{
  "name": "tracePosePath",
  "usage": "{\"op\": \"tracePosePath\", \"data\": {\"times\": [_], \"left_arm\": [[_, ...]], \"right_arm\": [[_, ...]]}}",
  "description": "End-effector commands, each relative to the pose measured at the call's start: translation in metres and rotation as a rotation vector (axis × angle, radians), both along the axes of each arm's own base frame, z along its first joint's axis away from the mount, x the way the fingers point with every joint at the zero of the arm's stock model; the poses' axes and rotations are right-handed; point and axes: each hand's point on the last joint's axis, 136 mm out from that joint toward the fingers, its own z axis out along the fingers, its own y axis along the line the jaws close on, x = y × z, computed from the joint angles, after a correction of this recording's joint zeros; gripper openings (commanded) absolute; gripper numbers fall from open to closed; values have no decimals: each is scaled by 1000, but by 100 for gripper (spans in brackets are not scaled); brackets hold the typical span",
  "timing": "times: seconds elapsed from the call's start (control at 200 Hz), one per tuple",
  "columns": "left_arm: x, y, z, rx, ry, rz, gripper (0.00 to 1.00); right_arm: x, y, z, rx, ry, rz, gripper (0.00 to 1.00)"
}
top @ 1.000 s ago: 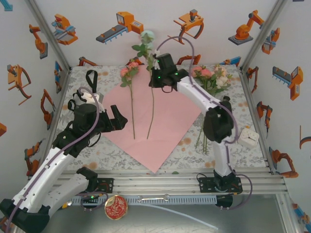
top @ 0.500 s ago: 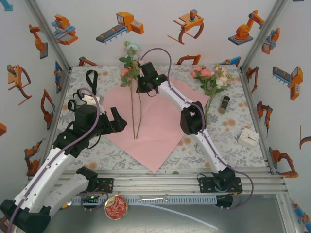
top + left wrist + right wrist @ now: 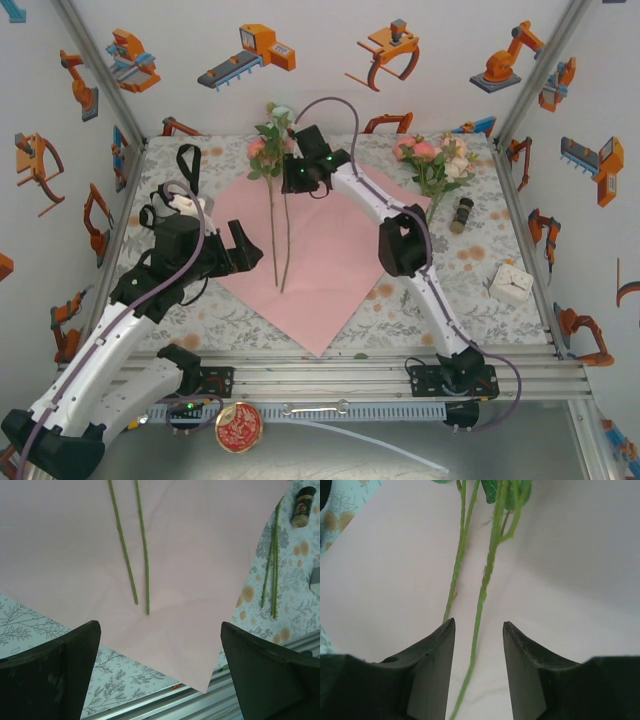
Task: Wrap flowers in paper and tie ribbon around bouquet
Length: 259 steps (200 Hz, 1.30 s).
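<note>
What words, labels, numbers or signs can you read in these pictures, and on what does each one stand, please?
No text can be read for certain.
Small jar: dark label, too blurred to read.
Red and gold disc: a gold design, too small to read.
Black ribbon: no lettering can be made out.
Wall stickers: pictures of robot arms, no words.

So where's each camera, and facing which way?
Top external: above, behind the arms, looking down at the table; both arms show.
Left wrist: on the left gripper, facing down at the paper; its fingers at the bottom.
Right wrist: on the right gripper, close over the paper; fingers flank one stem.
All share: the two stems on the paper.
</note>
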Motion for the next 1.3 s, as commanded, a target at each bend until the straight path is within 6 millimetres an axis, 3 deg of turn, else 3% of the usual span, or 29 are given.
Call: {"op": "tracePosePath", "data": {"times": [0.0,0.12,0.26,0.426,0.491,0.551,0.696,0.886,1.292], "left_arm": [[-3,-20,13,-92,-54,-97,97],[-8,-46,27,-185,-94,-228,97],[-19,-79,44,-251,-144,-401,97],[-35,-118,50,-246,-148,-584,97],[-38,-130,47,-234,-139,-629,97],[-40,-138,45,-225,-130,-654,97],[-39,-145,38,-204,-114,-656,97],[-33,-140,32,-160,-114,-614,97],[-27,-135,25,-115,-101,-581,97]], "right_arm": [[-4,-45,115,-1,-197,-35,44],[-19,-116,140,-123,-250,-129,44],[-36,-223,138,-286,-255,-293,45],[-58,-343,97,-349,-144,-500,46],[-64,-378,76,-350,-87,-571,46],[-67,-398,55,-331,-23,-604,44],[-72,-414,9,-330,89,-584,38],[-66,-391,-39,-257,202,-480,32],[-48,-374,-75,-205,294,-458,28]]}}
